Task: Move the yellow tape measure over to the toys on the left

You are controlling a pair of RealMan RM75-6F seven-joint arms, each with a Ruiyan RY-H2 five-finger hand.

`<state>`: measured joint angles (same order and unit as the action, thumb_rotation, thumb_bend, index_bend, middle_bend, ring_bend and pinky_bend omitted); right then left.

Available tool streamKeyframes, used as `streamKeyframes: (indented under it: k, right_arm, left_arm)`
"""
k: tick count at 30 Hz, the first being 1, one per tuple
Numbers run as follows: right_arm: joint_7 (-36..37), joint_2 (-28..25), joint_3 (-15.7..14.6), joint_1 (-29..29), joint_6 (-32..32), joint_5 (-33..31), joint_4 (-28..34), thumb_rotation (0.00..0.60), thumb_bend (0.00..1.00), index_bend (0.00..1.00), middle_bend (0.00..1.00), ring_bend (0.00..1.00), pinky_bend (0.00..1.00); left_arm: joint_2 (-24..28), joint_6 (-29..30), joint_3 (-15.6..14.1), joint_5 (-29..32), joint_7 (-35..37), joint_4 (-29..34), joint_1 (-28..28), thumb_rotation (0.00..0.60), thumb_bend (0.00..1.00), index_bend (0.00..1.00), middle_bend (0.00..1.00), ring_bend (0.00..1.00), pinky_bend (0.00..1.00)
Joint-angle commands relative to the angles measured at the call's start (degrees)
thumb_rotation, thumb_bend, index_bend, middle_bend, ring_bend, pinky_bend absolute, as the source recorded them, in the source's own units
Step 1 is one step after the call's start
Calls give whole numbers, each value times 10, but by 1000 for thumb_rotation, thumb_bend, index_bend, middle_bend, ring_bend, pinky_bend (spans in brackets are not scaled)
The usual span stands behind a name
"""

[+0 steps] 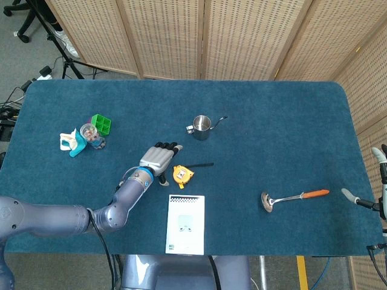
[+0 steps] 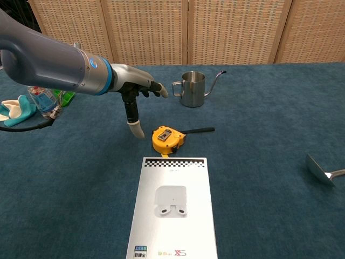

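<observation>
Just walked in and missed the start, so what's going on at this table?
The robot's left hand is open and reaching toward the yellow tape measure in the middle of the table, close beside it but not gripping it. The tape measure lies on the cloth with its black strap stretched out. The toys it is meant to join sit at the far left. The right hand is barely in view at the right edge, away from the ladle.

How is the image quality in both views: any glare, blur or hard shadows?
Head view: even, soft light; left robot hand and yellow tape measure are sharp, shadows faint. Chest view: steel pitcher shows mild reflections, the white booklet is bright but readable, no motion blur.
</observation>
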<state>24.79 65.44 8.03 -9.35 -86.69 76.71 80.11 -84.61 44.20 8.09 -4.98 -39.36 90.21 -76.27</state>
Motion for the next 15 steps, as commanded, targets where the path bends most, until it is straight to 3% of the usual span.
streamKeyframes:
  k: [1,15]
  right_arm:
    - [3,-1,2,3,-1,3,0,600,2,60,0,0,0]
    - [15,-4,14,12,7,9,-3,600,2,60,0,0,0]
  left_arm:
    - [-12,6,-3,14,-6,-10,-12,600,27,0,0,0,0]
    - [-83,24,-5,51,-27,-77,-45,600,33,33,0,0,0]
